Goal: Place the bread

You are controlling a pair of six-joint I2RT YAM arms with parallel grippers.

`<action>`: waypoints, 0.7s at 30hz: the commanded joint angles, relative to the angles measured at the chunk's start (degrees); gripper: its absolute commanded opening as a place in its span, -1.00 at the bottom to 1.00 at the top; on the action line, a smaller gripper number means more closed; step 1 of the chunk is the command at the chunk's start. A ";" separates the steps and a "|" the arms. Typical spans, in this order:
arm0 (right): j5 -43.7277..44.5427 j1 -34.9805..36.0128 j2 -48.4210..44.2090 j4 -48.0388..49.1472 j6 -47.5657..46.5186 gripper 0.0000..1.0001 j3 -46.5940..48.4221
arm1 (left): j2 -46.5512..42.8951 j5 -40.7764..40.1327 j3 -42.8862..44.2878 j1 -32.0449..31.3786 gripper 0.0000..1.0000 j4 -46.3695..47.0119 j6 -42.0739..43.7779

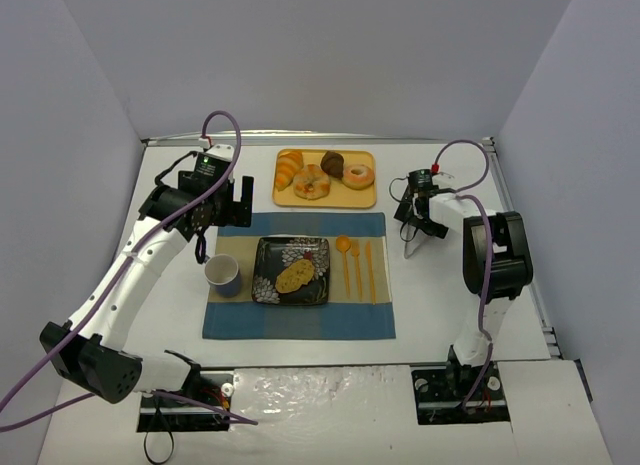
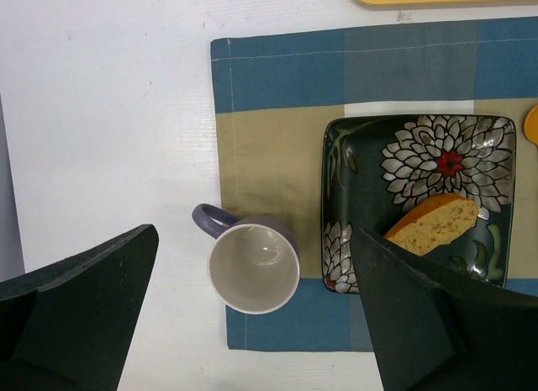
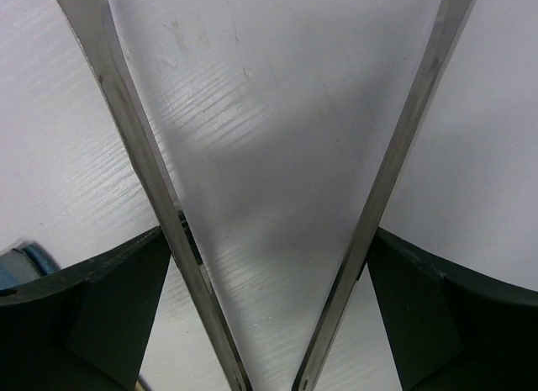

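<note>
The bread (image 1: pixel 294 276), a flat oblong golden-tan piece with dark speckles, lies on the dark flowered square plate (image 1: pixel 263 285). In the left wrist view the bread (image 2: pixel 433 225) lies on the plate (image 2: pixel 353 147), partly hidden by my left gripper's right finger. My left gripper (image 1: pixel 243 203) is open and empty, raised above the mat's far left corner; in its own view the left gripper (image 2: pixel 254 233) looks down on the mug. My right gripper (image 1: pixel 420 223) is shut on metal tongs (image 1: pixel 413 247), right of the mat. In the right wrist view the right gripper (image 3: pixel 265 240) holds the tongs (image 3: pixel 143 155) spread in a V over bare table.
A purple mug (image 1: pixel 223 274) stands left of the plate on the blue and tan placemat (image 1: pixel 300 320). Orange cutlery (image 1: pixel 357 265) lies right of the plate. An orange tray (image 1: pixel 366 198) at the back holds a croissant (image 1: pixel 288 168), doughnuts (image 1: pixel 311 183) and a dark pastry (image 1: pixel 332 164).
</note>
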 commanded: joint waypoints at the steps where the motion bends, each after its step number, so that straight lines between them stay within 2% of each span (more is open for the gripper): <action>1: 2.88 0.09 -2.83 -0.08 -0.12 0.98 -0.14 | -1.68 -1.17 2.83 0.38 0.94 0.17 0.32; 7: 4.47 0.12 -9.51 -4.36 -0.33 1.00 2.15 | -1.65 -1.42 3.05 0.34 0.94 0.14 0.17; 12: 1.70 1.06 -17.69 -7.17 -0.35 1.00 3.71 | -1.46 -1.44 3.10 0.34 0.94 0.26 -0.14; 21: -2.21 12.52 -31.94 -9.88 -1.07 1.00 3.57 | -2.64 -1.07 0.39 0.34 0.94 1.51 -1.19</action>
